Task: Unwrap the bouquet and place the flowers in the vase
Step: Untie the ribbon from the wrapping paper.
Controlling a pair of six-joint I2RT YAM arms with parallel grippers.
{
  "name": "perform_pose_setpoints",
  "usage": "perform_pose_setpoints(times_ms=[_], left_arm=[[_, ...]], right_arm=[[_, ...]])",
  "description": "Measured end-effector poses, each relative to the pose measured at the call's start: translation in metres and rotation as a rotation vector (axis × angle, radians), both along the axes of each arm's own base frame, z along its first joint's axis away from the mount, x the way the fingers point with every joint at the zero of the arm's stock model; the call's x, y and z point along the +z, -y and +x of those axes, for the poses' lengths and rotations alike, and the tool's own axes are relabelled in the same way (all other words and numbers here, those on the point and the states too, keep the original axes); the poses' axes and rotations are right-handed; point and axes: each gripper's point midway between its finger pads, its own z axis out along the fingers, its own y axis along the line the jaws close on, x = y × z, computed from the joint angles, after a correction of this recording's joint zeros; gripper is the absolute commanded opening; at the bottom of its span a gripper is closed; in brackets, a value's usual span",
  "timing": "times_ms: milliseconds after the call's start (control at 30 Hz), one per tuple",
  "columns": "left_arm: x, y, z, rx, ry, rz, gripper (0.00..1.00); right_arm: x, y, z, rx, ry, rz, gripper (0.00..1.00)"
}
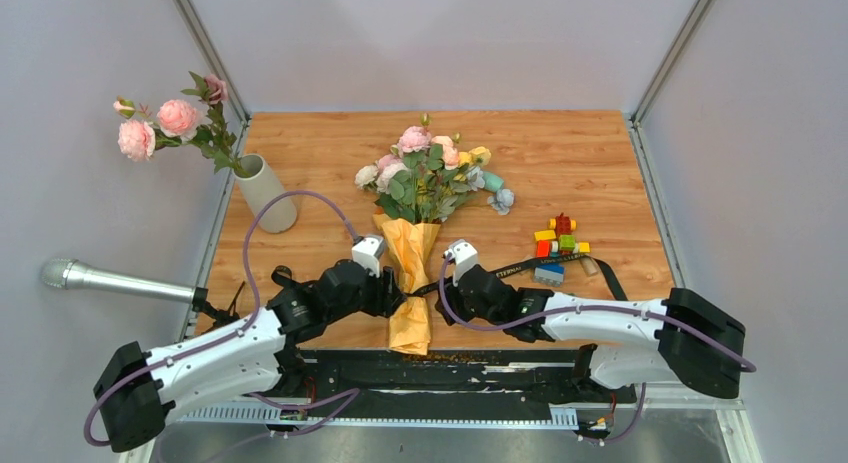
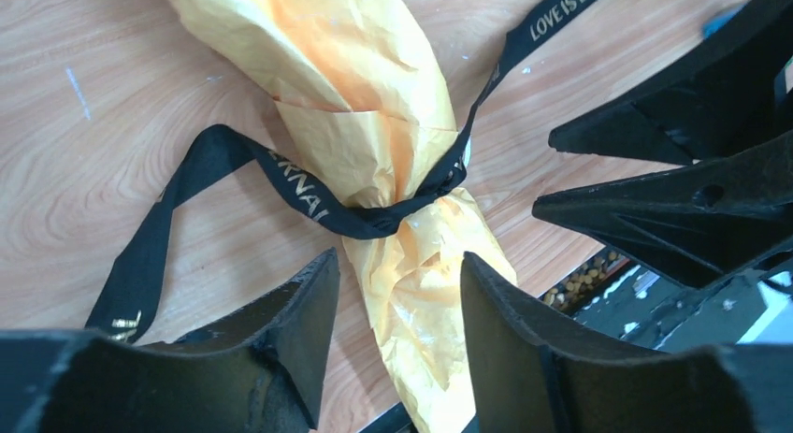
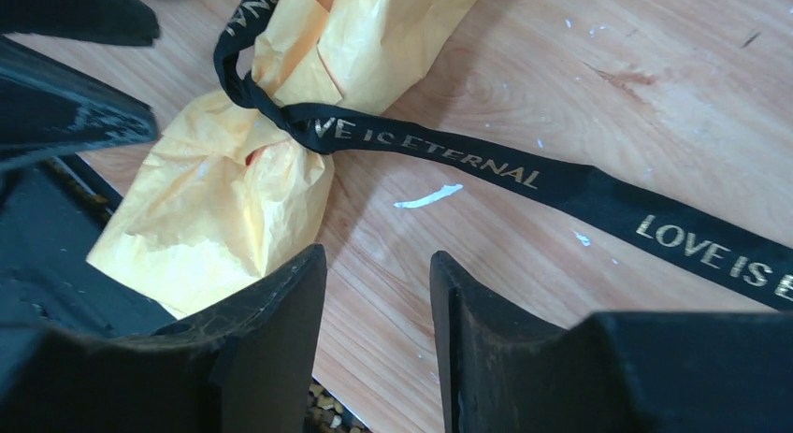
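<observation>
A big wooden table (image 1: 560,153) is filling the middle of the room, with pale walls standing around it. Two white and black arms are reaching in from the near edge, the left arm (image 1: 220,353) and the right arm (image 1: 610,318), and they are meeting in the middle.

The bouquet (image 1: 415,233) is lying flat on the table between them. Its flowers (image 1: 425,168) are pointing away from the arms, and they are showing pink, white, yellow and pale blue with green leaves. The orange paper (image 1: 410,273) is wrapping the stems, and its crinkly tail is hanging over the near edge of the table.

A grey metal tube (image 1: 110,280) is sticking out on the far left, past the table's side. A white vase (image 1: 265,193) is standing upright near the far left corner, well apart from the bouquet, and some pink flowers (image 1: 165,123) are leaning out of it to the left.

A black strap (image 3: 449,157) with gold letters is knotting the paper at its thin waist, and one long end is running to the right along the table. A little heap of toy blocks (image 1: 560,245) is sitting near that end.

The left gripper (image 2: 397,302) is holding its jaws spread, with the paper's tail lying between them below the knot. The right gripper (image 3: 379,302) is holding its jaws spread too, over bare wood just beside the paper, and it is gripping nothing.
</observation>
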Motion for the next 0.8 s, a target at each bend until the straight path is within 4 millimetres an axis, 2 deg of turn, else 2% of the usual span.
perform_pose_setpoints(times_ms=[233, 500, 667, 800], left_arm=[[-0.008, 0.018, 0.005, -0.141, 0.007, 0.125, 0.51], [-0.014, 0.032, 0.001, -0.283, 0.038, 0.154, 0.41], [-0.015, 0.038, 0.003, -0.332, 0.051, 0.182, 0.43], [-0.017, 0.039, 0.006, -0.347, 0.062, 0.206, 0.43]], right_arm=[[0.003, -0.015, 0.002, -0.057, -0.078, 0.151, 0.54], [-0.014, -0.027, -0.005, -0.073, -0.17, 0.237, 0.55], [-0.018, -0.036, -0.01, -0.06, -0.212, 0.28, 0.55], [-0.014, -0.042, -0.011, -0.048, -0.219, 0.309, 0.53]])
